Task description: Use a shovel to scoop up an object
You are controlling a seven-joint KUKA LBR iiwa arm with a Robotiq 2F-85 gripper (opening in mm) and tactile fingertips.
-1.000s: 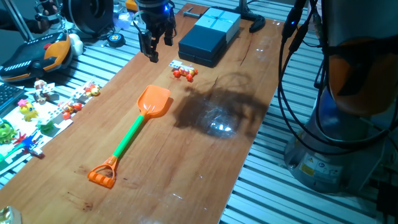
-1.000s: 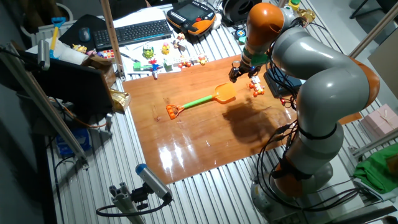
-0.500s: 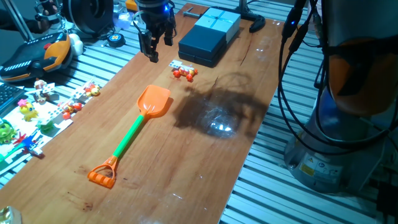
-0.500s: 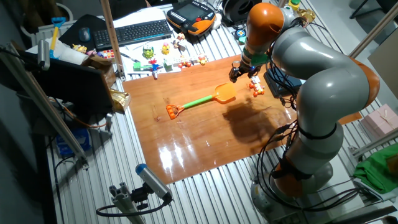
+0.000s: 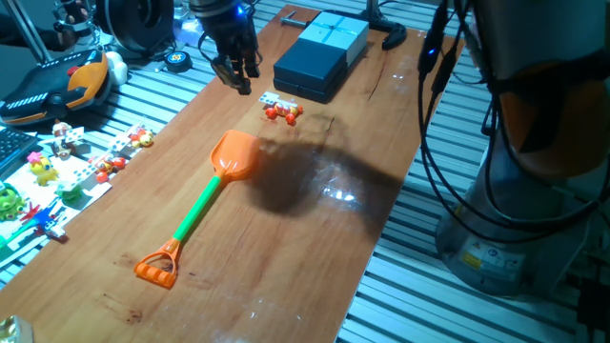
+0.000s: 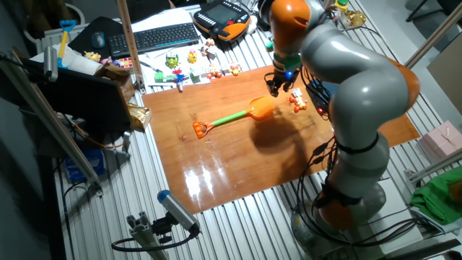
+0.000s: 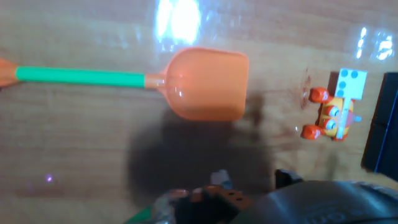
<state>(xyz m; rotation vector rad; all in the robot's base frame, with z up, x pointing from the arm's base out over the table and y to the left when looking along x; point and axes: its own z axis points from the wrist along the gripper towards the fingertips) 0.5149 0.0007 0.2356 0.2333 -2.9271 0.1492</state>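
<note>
Currently the shovel (image 5: 203,202) lies flat on the wooden table (image 5: 315,238), untouched. Its orange blade (image 5: 236,155) points toward about 1 o'clock in one fixed view, its green shaft (image 5: 197,211) runs down toward 7 o'clock, and its orange loop end (image 5: 158,268) sits near the table's front edge.

The object (image 5: 283,110), small, red-orange and white, rests on the table at about 1 o'clock from the blade, apart from it and just in front of the dark blue box (image 5: 320,54).

The gripper (image 5: 237,78) hangs above the far end of the table, at about 12 o'clock from the blade and at 10 o'clock from the object, holding nothing. Its 2 fingers look slightly parted in that view, and it is partly open, but I cannot tell if it is moving.

From the other fixed view the shovel (image 6: 232,117) lies mid-table, with the gripper (image 6: 276,88) just above the blade's far side and the object (image 6: 297,100) at 3 o'clock from the blade.

The hand view shows the shovel (image 7: 155,81) lying horizontal, blade to the right, and the object (image 7: 334,107) at 3 o'clock from it, clearly apart. Gripper parts are a dark blur along the bottom edge.

Small toy figures (image 5: 48,167) sit off the table's left side on the slatted bench.
</note>
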